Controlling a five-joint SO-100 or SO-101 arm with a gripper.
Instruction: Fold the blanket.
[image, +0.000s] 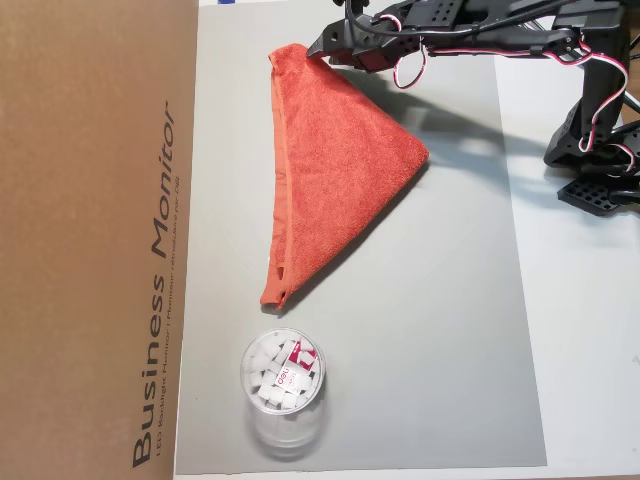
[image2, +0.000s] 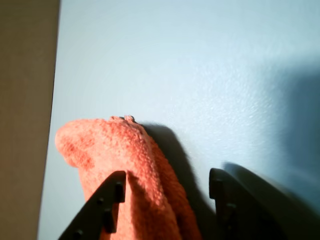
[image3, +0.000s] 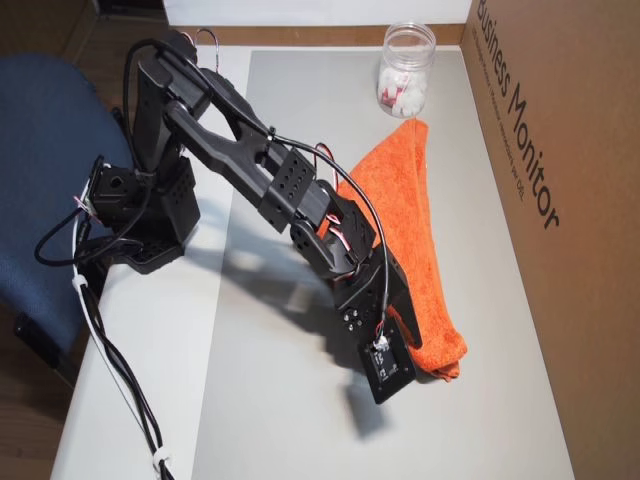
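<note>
We see the tool (image2: 167, 187) with its fingers spread apart, one finger (image2: 107, 202) lying on a corner of the orange-red terry-cloth blanket (image: 335, 165). That blanket lies folded into a triangle on the grey bench (image: 450, 330), at upper centre of an overhead view.

Tool (image2: 167, 185) fingertips visible (wrist view); blanket (image2: 125, 165) blurred
</note>
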